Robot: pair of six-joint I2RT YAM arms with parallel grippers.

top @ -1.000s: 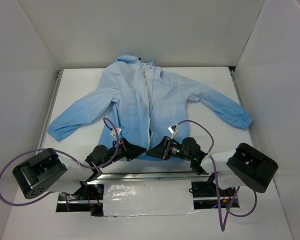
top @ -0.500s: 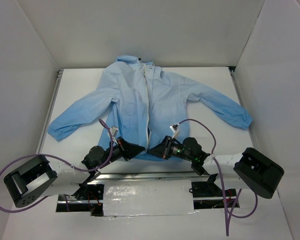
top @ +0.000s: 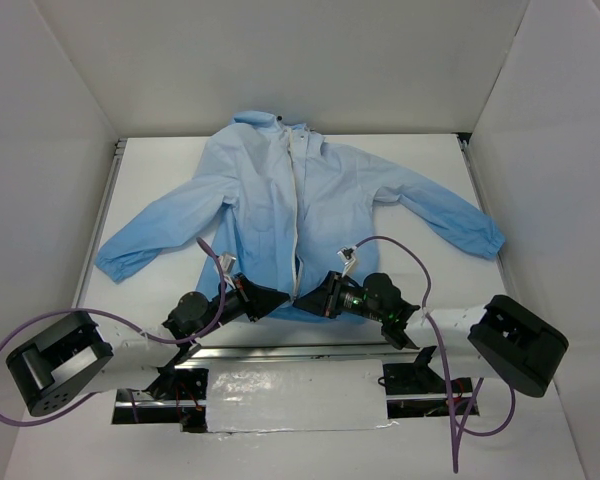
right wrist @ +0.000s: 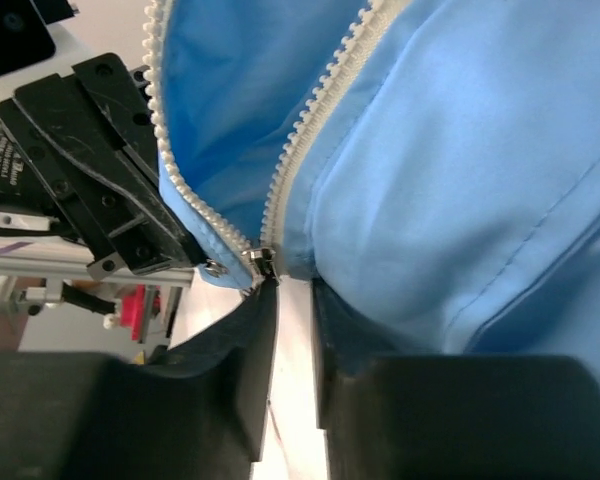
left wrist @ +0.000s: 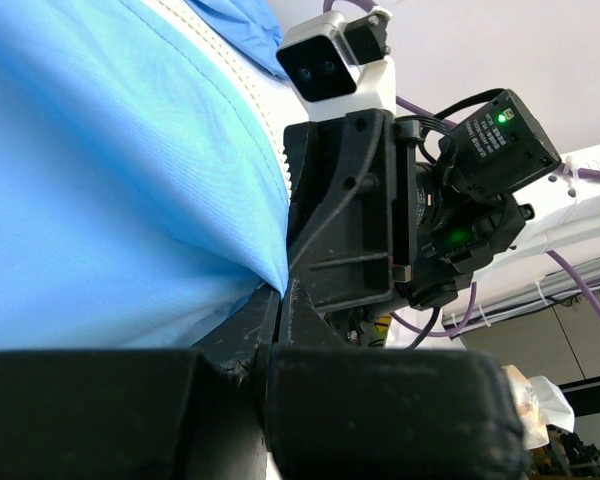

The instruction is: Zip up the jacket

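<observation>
The light-blue jacket (top: 270, 200) lies flat on the white table, front up, sleeves spread. Its whitish zipper strip (top: 300, 200) is open down the centre. Both grippers sit at the bottom hem, either side of the zipper's lower end. My left gripper (top: 283, 296) is shut, and the hem corner of the left panel (left wrist: 110, 170) runs into its tips (left wrist: 277, 295). My right gripper (top: 305, 298) faces it. In the right wrist view its jaws (right wrist: 292, 285) stand slightly apart with bare table between them. The metal zipper slider (right wrist: 260, 261) sits at its left fingertip, and the right panel (right wrist: 460, 180) lies over the other finger.
White walls enclose the table on three sides. A metal rail (top: 105, 200) runs along the left edge. A taped frame (top: 290, 385) holds the arm bases at the near edge. Purple cables (top: 400, 255) loop over both arms. The right gripper's body (left wrist: 350, 200) shows in the right half of the left wrist view.
The left arm's elbow has dropped down and to the left, and the right arm's elbow has shifted slightly right. Both grippers stay at the hem. Little has moved in the last half second.
</observation>
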